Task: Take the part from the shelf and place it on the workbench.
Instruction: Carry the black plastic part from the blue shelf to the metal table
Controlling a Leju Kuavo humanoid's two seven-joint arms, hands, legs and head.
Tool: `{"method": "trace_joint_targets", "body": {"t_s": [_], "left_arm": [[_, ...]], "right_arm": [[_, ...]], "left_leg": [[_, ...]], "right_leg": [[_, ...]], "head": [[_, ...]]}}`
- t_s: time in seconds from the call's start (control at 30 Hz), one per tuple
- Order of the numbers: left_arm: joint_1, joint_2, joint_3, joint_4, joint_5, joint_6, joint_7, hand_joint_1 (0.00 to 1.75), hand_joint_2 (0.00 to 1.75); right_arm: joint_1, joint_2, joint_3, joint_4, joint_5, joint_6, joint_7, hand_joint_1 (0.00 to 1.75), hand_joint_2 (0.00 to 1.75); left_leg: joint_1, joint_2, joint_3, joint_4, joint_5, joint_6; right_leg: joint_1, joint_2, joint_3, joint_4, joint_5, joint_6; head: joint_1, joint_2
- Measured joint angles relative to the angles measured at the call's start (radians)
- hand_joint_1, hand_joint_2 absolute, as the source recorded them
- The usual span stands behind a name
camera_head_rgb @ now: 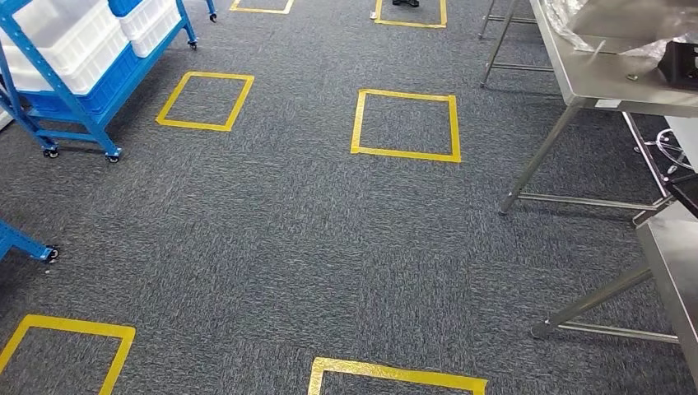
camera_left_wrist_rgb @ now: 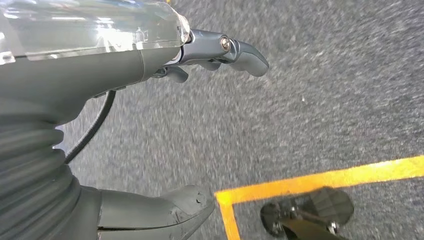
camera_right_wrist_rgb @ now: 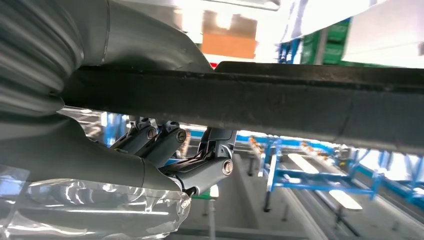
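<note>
In the right wrist view, right hand (camera_right_wrist_rgb: 165, 150) clamped on a long dark part (camera_right_wrist_rgb: 280, 107); left hand (camera_left_wrist_rgb: 150, 125) hanging slack, grasping nothing. At two o'clock from head view, steel workbench (camera_head_rgb: 605, 86) well apart. Pick-up apparently done, placing not yet.

Workshop: blue shelf (camera_head_rgb: 78, 78), steel workbench (camera_head_rgb: 605, 86), floor tape (camera_head_rgb: 406, 124).

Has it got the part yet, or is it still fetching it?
The right hand grips a long black part, so picking looks done. The left hand holds nothing. Still to do: set the part on a steel bench, seen to the right across the carpet.
</note>
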Motion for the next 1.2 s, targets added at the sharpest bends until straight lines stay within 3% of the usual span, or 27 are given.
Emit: {"method": "trace_joint_targets", "body": {"t_s": [0.07, 0.1, 0.13, 0.2, 0.27, 0.37, 0.43, 0.5, 0.57, 0.6, 0.63, 0.67, 0.73, 0.8, 0.87, 0.93, 1.0, 1.07, 1.1, 1.13, 1.2], "left_arm": [[0.002, 0.000, 0.000, 0.000, -0.001, -0.001, 0.000, 0.00, 1.75], [0.003, 0.000, 0.000, 0.000, -0.001, -0.001, 0.000, 0.00, 1.75], [0.004, -0.001, 0.000, 0.000, -0.002, -0.002, 0.001, 0.00, 1.75], [0.005, 0.000, -0.001, 0.000, -0.008, 0.001, 0.002, 0.00, 1.75], [0.004, 0.002, -0.003, 0.000, -0.016, 0.009, 0.003, 0.00, 1.75], [0.000, 0.003, -0.007, 0.000, -0.020, 0.020, 0.002, 0.00, 1.75], [0.000, 0.002, -0.008, 0.000, -0.020, 0.020, 0.001, 0.00, 1.75], [0.002, 0.001, -0.009, 0.000, -0.020, 0.019, 0.000, 0.00, 1.75], [0.006, 0.001, -0.009, 0.000, -0.020, 0.019, -0.001, 0.00, 1.75], [0.007, 0.001, -0.009, 0.000, -0.021, 0.018, -0.002, 0.00, 1.75], [0.008, 0.001, -0.009, 0.000, -0.021, 0.018, -0.002, 0.00, 1.75], [0.008, 0.001, -0.009, 0.000, -0.022, 0.018, -0.002, 0.00, 1.75], [0.008, 0.002, -0.010, 0.000, -0.023, 0.017, -0.002, 0.00, 1.75], [0.007, 0.003, -0.011, 0.000, -0.027, 0.017, -0.001, 0.00, 1.75], [0.005, 0.002, -0.014, 0.000, -0.030, 0.017, 0.000, 0.00, 1.75], [0.002, 0.000, -0.016, 0.000, -0.031, 0.017, 0.000, 0.00, 1.75], [0.003, -0.001, -0.016, 0.000, -0.031, 0.018, -0.001, 0.00, 1.75], [0.005, -0.001, -0.016, 0.000, -0.031, 0.018, -0.001, 0.00, 1.75], [0.005, -0.001, -0.016, 0.000, -0.031, 0.018, -0.001, 0.00, 1.75], [0.006, -0.002, -0.016, 0.000, -0.031, 0.018, -0.001, 0.00, 1.75], [0.006, -0.003, -0.017, 0.000, -0.032, 0.018, -0.001, 0.00, 1.75]], "right_arm": [[0.007, 0.014, -0.001, -0.016, 0.001, 0.002, -0.004, 1.75, 1.75], [0.010, 0.022, -0.001, -0.022, 0.002, 0.003, -0.005, 1.75, 1.75], [0.013, 0.028, -0.001, -0.028, 0.005, 0.004, -0.006, 1.75, 1.75], [0.014, 0.039, -0.001, -0.038, 0.011, 0.006, -0.004, 1.75, 1.75], [0.014, 0.050, -0.003, -0.047, 0.016, 0.008, -0.002, 1.75, 1.75], [0.022, 0.057, -0.014, -0.056, 0.017, 0.011, -0.001, 1.75, 1.75], [0.024, 0.058, -0.025, -0.064, 0.018, 0.012, 0.000, 1.75, 1.75], [0.022, 0.060, -0.033, -0.070, 0.018, 0.014, 0.001, 1.75, 1.75], [0.020, 0.064, -0.035, -0.071, 0.018, 0.016, 0.001, 1.75, 1.75], [0.020, 0.066, -0.035, -0.071, 0.018, 0.017, 0.000, 1.75, 1.75], [0.019, 0.067, -0.035, -0.071, 0.019, 0.018, -0.002, 1.75, 1.75], [0.018, 0.068, -0.035, -0.070, 0.019, 0.019, -0.003, 1.75, 1.75], [0.010, 0.072, -0.034, -0.068, 0.023, 0.018, -0.004, 1.75, 1.75], [0.002, 0.082, -0.034, -0.064, 0.027, 0.017, -0.002, 1.75, 1.75], [0.005, 0.088, -0.034, -0.063, 0.031, 0.016, 0.001, 1.75, 1.75], [0.006, 0.089, -0.034, -0.063, 0.032, 0.016, 0.007, 1.75, 1.75], [0.001, 0.092, -0.034, -0.063, 0.030, 0.015, 0.011, 1.75, 1.75], [0.001, 0.099, -0.033, -0.063, 0.028, 0.014, 0.011, 1.75, 1.75], [0.003, 0.102, -0.033, -0.063, 0.028, 0.013, 0.010, 1.75, 1.75], [0.005, 0.104, -0.033, -0.063, 0.027, 0.012, 0.008, 1.75, 1.75], [0.005, 0.105, -0.033, -0.063, 0.027, 0.011, 0.006, 1.75, 1.75]], "left_leg": [[0.000, 0.029, 0.001, 0.001, -0.004, -0.003], [0.001, 0.043, 0.001, 0.003, -0.007, -0.006], [0.003, 0.057, 0.001, 0.007, -0.011, -0.011], [0.004, 0.081, 0.000, 0.022, -0.026, -0.026], [0.002, 0.101, 0.003, 0.036, -0.046, -0.043], [0.004, 0.122, 0.015, 0.044, -0.065, -0.061], [0.011, 0.083, -0.001, 0.090, -0.101, -0.067], [0.015, 0.028, -0.062, 0.219, -0.170, -0.065], [0.012, 0.011, -0.131, 0.344, -0.211, -0.056], [0.010, 0.008, -0.146, 0.360, -0.201, -0.049], [0.007, 0.005, -0.142, 0.336, -0.172, -0.042], [0.003, -0.006, -0.124, 0.282, -0.130, -0.034], [-0.003, -0.055, -0.076, 0.150, -0.053, -0.019], [-0.005, -0.079, -0.050, 0.084, -0.023, -0.011], [-0.005, -0.054, -0.041, 0.067, -0.018, -0.006], [-0.004, -0.028, -0.030, 0.042, -0.007, 0.002], [-0.003, -0.001, -0.024, 0.028, -0.001, 0.007], [-0.004, 0.025, -0.023, 0.028, -0.004, 0.006], [-0.003, 0.037, -0.023, 0.029, -0.007, 0.005], [-0.003, 0.050, -0.023, 0.032, -0.010, 0.002], [-0.002, 0.074, -0.022, 0.042, -0.021, -0.009]], "right_leg": [[-0.011, -0.020, -0.048, 0.093, -0.032, 0.013], [-0.019, -0.025, -0.049, 0.095, -0.023, 0.020], [-0.025, -0.033, -0.029, 0.057, 0.003, 0.027], [-0.033, -0.068, 0.040, -0.068, 0.060, 0.039], [-0.028, -0.088, 0.076, -0.133, 0.077, 0.028], [-0.021, -0.061, 0.072, -0.128, 0.069, -0.002], [-0.020, -0.040, 0.072, -0.127, 0.069, -0.017], [-0.013, -0.019, 0.073, -0.127, 0.068, -0.029], [-0.003, 0.006, 0.073, -0.127, 0.067, -0.036], [0.002, 0.019, 0.074, -0.127, 0.066, -0.038], [0.005, 0.033, 0.076, -0.126, 0.065, -0.039], [0.006, 0.047, 0.078, -0.126, 0.065, -0.040], [0.008, 0.072, 0.079, -0.124, 0.063, -0.039], [0.006, 0.098, 0.076, -0.124, 0.064, -0.032], [0.002, 0.117, 0.073, -0.126, 0.067, -0.021], [0.004, 0.078, 0.059, -0.101, 0.049, -0.013], [0.006, 0.012, 0.013, -0.007, -0.005, -0.007], [-0.001, -0.015, -0.040, 0.097, -0.046, 0.002], [-0.006, -0.022, -0.048, 0.113, -0.044, 0.007], [-0.011, -0.028, -0.037, 0.093, -0.024, 0.012], [-0.017, -0.061, 0.026, -0.024, 0.033, 0.020]], "head": [[0.000, 0.000], [0.000, 0.000], [0.000, 0.000], [0.001, 0.000], [-0.001, 0.000], [-0.006, 0.000], [-0.010, 0.000], [-0.013, 0.000], [-0.014, 0.000], [-0.014, 0.000], [-0.014, 0.000], [-0.014, 0.000], [-0.013, 0.000], [-0.013, 0.000], [-0.013, 0.000], [-0.011, 0.000], [-0.007, 0.000], [-0.006, 0.000], [-0.006, 0.000], [-0.006, 0.000], [-0.005, 0.000]]}}
